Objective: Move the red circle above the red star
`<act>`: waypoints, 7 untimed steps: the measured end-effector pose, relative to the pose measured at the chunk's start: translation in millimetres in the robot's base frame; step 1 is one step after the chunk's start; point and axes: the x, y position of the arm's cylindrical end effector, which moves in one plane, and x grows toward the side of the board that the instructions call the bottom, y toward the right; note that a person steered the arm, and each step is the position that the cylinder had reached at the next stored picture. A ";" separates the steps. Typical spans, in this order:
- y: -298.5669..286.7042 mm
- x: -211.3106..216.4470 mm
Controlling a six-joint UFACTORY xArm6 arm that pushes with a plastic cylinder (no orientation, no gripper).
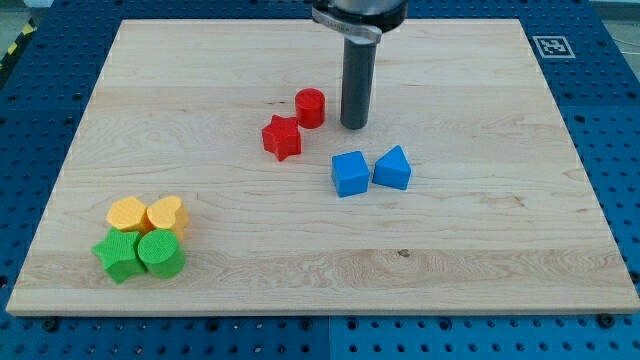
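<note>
The red circle (310, 107) stands on the wooden board just up and to the right of the red star (282, 138); the two are close, nearly touching. My tip (354, 125) rests on the board to the right of the red circle, with a small gap between them, and above the two blue blocks.
A blue cube-like block (349, 173) and a blue wedge-like block (392, 168) sit side by side below my tip. At the view's lower left lies a cluster: two yellow blocks (127, 214) (166, 214) above a green star (117, 256) and a green circle (161, 254). The board's edge (320, 308) runs along the bottom.
</note>
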 end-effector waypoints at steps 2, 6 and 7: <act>-42.1 -4.4; -49.7 35.6; -55.5 37.2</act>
